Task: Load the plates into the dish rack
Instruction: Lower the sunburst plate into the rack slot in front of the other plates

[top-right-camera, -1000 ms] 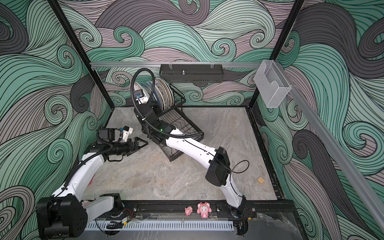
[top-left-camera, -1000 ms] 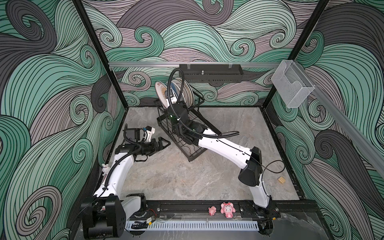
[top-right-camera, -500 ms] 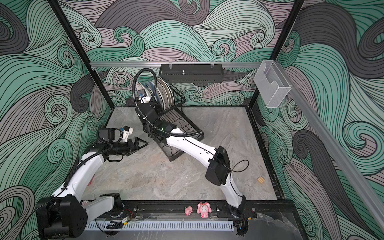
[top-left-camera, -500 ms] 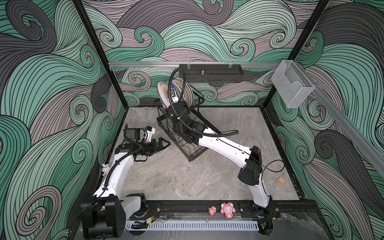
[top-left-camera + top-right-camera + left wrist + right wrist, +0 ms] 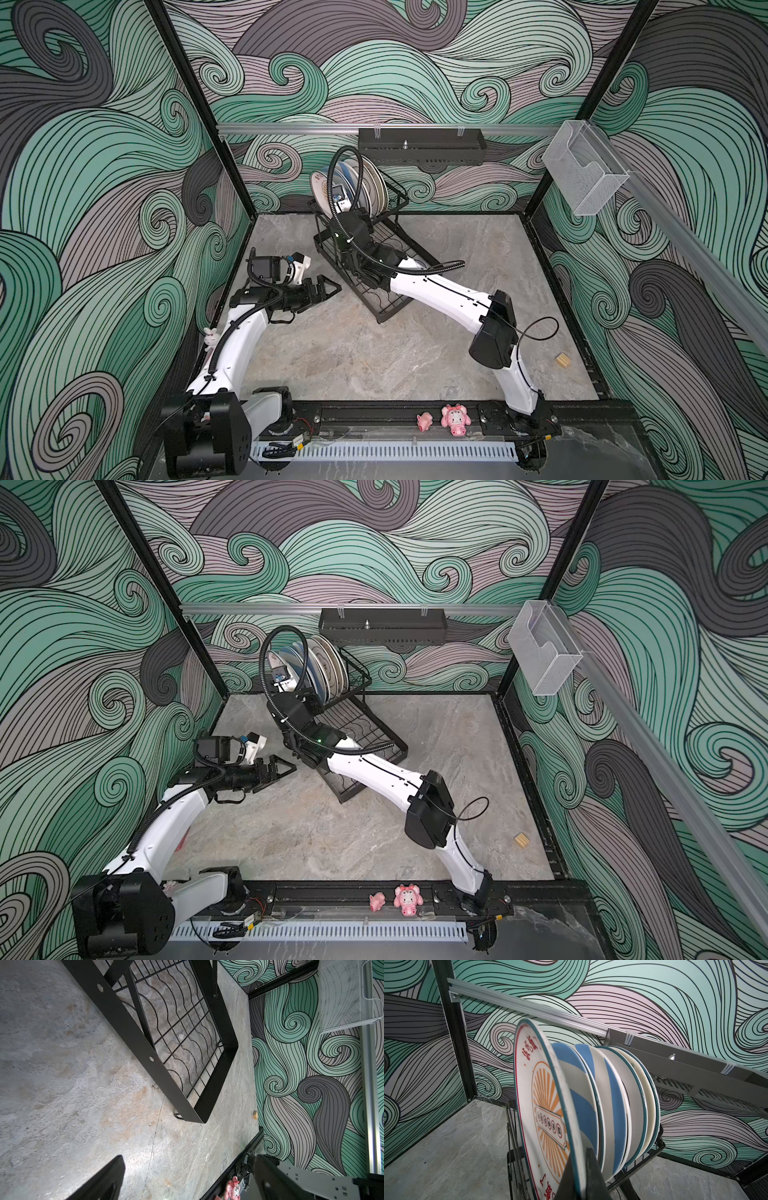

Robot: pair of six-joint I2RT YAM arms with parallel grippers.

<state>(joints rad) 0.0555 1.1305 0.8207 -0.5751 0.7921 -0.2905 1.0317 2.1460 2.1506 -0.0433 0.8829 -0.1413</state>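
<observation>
**Plates [image 5: 591,1095] almost all racked, one in the grip**

Floor [image 5: 374,365] shows no loose plate in both top views, so I judge the loading close to done. The rack [image 5: 217,1078] stands far and left of centre, set at an angle, with its flat lower tier reaching toward the near right. What shows of that tier around the right arm is bare wire. The raised basket at the rack's far end carries the plates on edge, packed close together. They include blue-and-cream striped ones and teal-rimmed cream ones, too overlapped for a sure count.

The sunburst plate [image 5: 542,1105], with red lettering, stands at the left end of the row, its top tipped away from its neighbours. The right gripper [image 5: 580,1165] is clamped on the near edge of that plate's rim, one finger on each face. Whether the rim sits in a slot is hidden behind the fingers.

The left gripper [image 5: 188,1159] hangs low over the floor just left of the rack, jaws spread wide, holding nothing.

What is left, as I read it, is to settle this plate upright in its slot, let go, and draw the arm back without nudging the row. A tipped plate let go too soon could fall off the left end.

Two pink toys [image 5: 444,419] on the near rail and a wooden block [image 5: 562,359] at the right play no part.
</observation>
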